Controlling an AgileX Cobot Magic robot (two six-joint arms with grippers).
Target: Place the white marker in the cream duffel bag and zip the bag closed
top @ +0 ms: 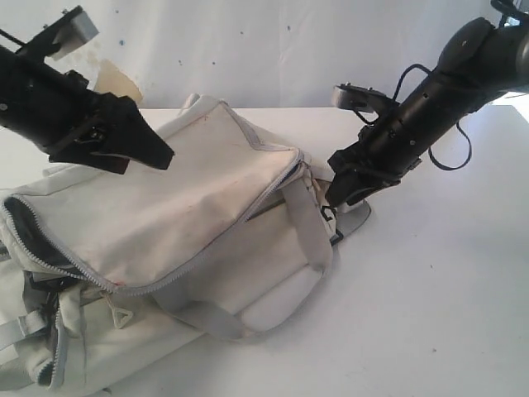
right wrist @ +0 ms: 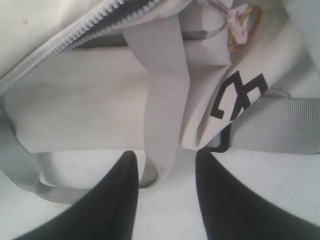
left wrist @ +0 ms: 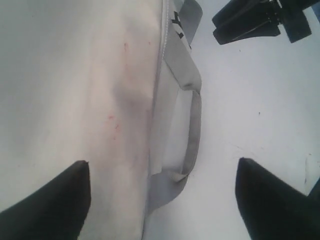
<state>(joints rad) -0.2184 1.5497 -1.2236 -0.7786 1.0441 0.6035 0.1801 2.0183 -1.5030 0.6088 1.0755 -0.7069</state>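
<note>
Cream duffel bag [top: 190, 198] lies slumped on white table [top: 430, 289], directly below left gripper [top: 149, 157] and reaching across to right gripper [top: 340, 198]. Left gripper hangs clear above the bag's top flap, touching nothing; in the left wrist view, left gripper [left wrist: 162, 161] has its fingers [left wrist: 50, 200] spread wide, one over the cream fabric, the other over bare table, holding nothing. Under that gap sits the bag's edge with a pale grey handle strap [left wrist: 192, 125] looping out onto the table. Right gripper is down low at the bag's end, tips near the table. In the right wrist view, right gripper [right wrist: 165, 152] shows a narrow gap, its fingers [right wrist: 120, 200] not closed on anything; a webbing strap [right wrist: 160, 75] runs down from the bag and ends between the fingers, contact unclear from this angle. Beyond the tips: grey zipper [right wrist: 90, 25], gold ring [right wrist: 245, 25], black printed mark [right wrist: 240, 97]. Zipper unfastened along the flap, dark lining [top: 29, 236] showing at the end farthest from right gripper.
</note>
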